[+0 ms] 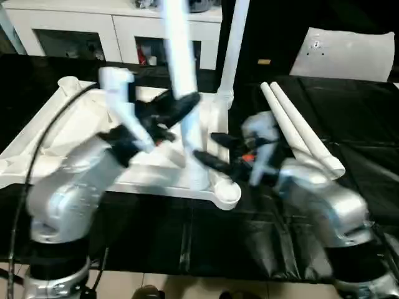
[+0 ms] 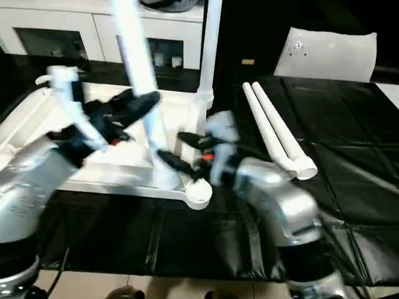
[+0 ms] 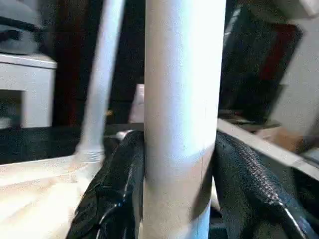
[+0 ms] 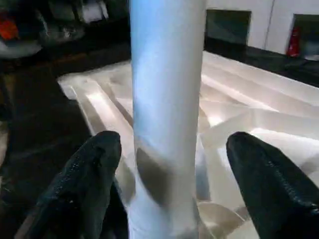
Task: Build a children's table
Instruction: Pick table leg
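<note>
The table top (image 1: 75,134) is lying underside up on the black-covered bench, and the right gripper (image 4: 169,164) is standing with fingers apart around an upright leg (image 1: 181,75) near its front right corner. Slightly farther, the left gripper (image 3: 179,174) is clamping that leg. Two loose legs (image 1: 299,128) are lying to the right; no writing is readable.

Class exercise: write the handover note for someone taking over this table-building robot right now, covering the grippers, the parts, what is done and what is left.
Left gripper: shut on the leg it holds upright over the upturned table top.
Right gripper: open, fingers either side of that leg's lower end, not gripping.
Done: one leg stands in the far corner socket.
Left: seat the held leg, then fit the two spare legs lying on the black cloth at the right.
</note>
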